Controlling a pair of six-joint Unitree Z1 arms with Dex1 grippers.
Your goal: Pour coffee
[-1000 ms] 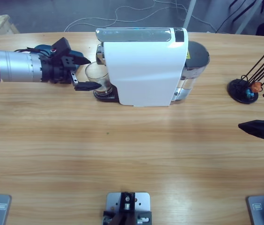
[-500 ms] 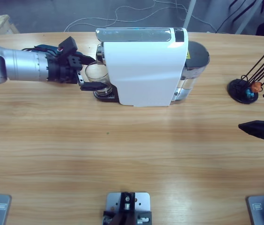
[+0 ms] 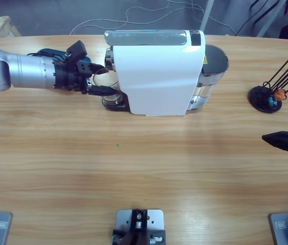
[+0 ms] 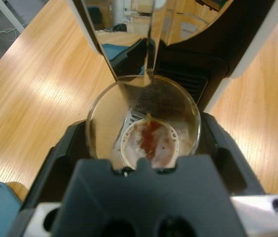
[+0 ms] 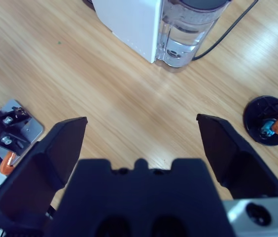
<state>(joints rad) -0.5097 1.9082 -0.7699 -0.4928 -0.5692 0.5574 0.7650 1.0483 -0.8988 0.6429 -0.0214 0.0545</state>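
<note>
The left gripper (image 3: 101,81) has its fingers clamped on the glass (image 4: 143,123) under the machine (image 3: 157,76), coffee (image 4: 150,144) pooled inside. The right gripper (image 5: 141,143), far right, has its fingers apart above the worktop (image 3: 134,163).

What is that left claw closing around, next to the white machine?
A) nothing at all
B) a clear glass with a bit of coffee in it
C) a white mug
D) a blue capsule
B: the left wrist view shows the left claw with a jaw on either side of the clear glass, brown coffee pooled at its bottom, under the white coffee machine.
</note>
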